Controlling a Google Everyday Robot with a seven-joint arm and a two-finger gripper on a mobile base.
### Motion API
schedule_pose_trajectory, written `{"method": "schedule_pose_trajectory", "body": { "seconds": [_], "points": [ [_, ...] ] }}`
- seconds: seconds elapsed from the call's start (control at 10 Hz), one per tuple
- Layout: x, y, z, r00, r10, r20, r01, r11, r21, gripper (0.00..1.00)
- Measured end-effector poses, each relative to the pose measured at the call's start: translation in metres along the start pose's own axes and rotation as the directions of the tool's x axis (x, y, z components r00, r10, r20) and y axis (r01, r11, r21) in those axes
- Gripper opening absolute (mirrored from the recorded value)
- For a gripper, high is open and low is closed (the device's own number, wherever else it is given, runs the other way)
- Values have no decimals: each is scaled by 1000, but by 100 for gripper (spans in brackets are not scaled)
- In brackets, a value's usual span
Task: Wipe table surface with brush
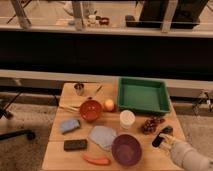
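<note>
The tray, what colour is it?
The tray is green, camera view; the pincer is beside the grapes.

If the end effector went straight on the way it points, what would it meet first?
Probably the grape bunch, just up-left of the end effector low on the right; depth is unclear.

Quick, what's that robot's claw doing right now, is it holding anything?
Gripper: over the table surface, beside the grapes; open or closed cannot be told.

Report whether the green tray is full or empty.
Empty: the green tray has a bare floor. The gripper is beside the grapes.
</note>
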Motion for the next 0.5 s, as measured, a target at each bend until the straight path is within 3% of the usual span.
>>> {"method": "schedule_pose_trajectory", "body": {
  "seconds": [0.5],
  "points": [
    [-5, 3, 12, 1000, 4, -8, -5, 1000, -18, 0]
  ]
}}
